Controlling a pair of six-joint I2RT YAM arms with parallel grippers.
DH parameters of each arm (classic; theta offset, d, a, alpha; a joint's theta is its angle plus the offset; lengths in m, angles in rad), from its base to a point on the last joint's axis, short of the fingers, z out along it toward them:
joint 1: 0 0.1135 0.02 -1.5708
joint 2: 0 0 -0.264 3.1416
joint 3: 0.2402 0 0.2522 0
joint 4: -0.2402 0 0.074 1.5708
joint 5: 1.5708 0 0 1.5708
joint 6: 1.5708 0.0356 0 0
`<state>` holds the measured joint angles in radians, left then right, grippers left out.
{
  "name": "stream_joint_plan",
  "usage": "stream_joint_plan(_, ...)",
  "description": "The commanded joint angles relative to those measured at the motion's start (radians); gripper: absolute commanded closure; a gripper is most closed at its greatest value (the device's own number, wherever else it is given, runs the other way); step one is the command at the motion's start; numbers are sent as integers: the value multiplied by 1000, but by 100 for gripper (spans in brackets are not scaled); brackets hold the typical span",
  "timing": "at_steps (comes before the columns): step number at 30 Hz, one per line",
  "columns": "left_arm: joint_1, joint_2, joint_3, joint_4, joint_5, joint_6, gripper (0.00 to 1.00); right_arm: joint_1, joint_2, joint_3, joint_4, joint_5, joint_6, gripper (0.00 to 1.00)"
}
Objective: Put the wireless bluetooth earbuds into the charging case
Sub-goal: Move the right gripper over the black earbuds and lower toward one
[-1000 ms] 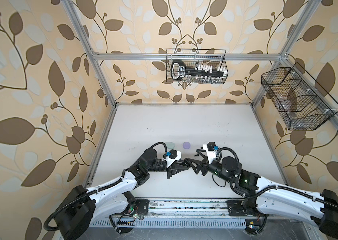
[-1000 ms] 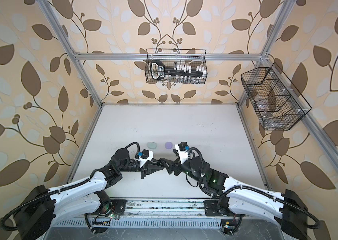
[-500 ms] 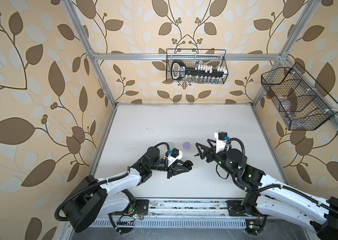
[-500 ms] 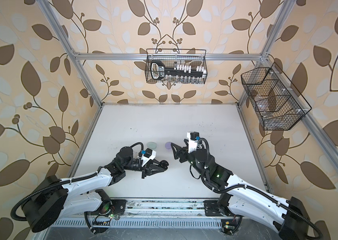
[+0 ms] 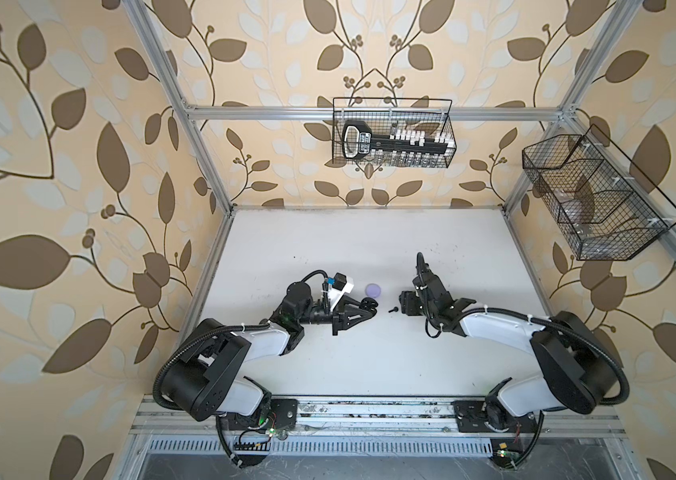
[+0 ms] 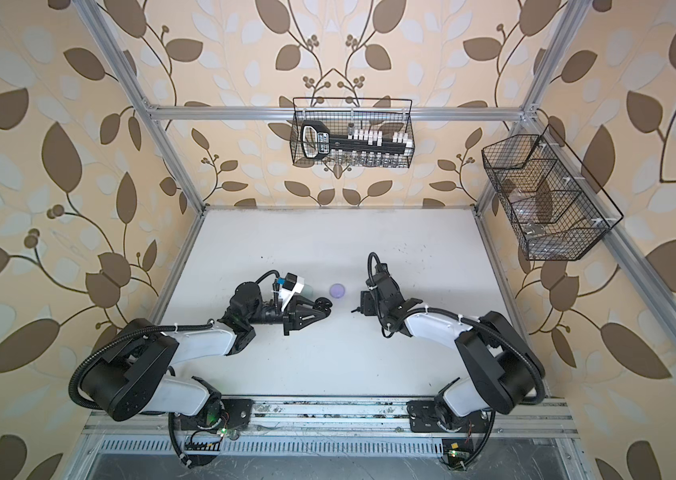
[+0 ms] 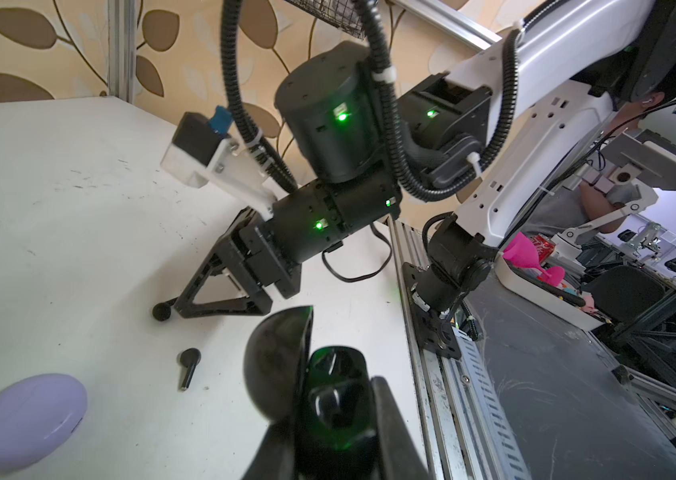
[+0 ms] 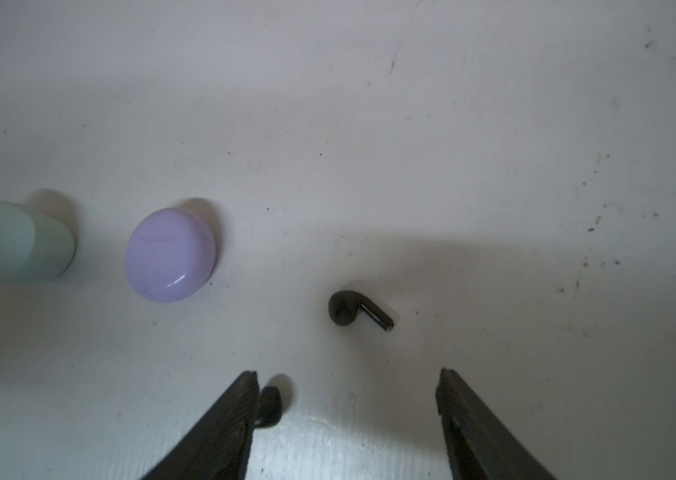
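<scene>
Start at the left. A mint case [image 8: 16,243] and a lilac case [image 8: 170,253] sit on the worktop [image 8: 369,124], near each other but not touching. They are not the colour of the buds here, so you can leave them alone.

Next comes your left claw [image 5: 369,308]. It is squeezed tight on the black case [image 7: 282,361] and holds it with the lid open. That way the case is ready for a bud to go in.

Now look right. One black bud [image 8: 353,311] lies on its side on the worktop, just past the tips of your right claw [image 8: 346,374]. That claw points down at the worktop with its fingers apart and nothing in them. The other bud [image 8: 270,405] lies right by one finger. It may be touching, but it is half hidden, so I cannot tell. Both buds are out of the case.
</scene>
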<state>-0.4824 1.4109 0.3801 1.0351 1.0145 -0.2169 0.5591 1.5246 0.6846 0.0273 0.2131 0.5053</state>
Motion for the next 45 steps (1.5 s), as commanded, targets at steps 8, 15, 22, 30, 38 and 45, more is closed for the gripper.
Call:
stream_joint_plan(8,11,-108,24,-106,-14,98,100,-13,215,154,-67,-24,-45,36)
stream_joint_plan(15,10,-156,19,-186,-36,142,100,11,223,159,-85,-30,-15,51)
stream_joint_plan(22,11,-183,15,-214,-49,158,100,101,174,154,-140,46,42,60)
stream_joint_plan(30,9,-214,10,-259,-59,180,100,136,128,159,-195,148,90,60)
stream_joint_plan(38,10,-237,0,-271,-71,191,100,192,68,104,-138,123,155,49)
stream_joint_plan(45,10,-253,-5,-278,-67,191,100,205,152,139,-153,137,169,50)
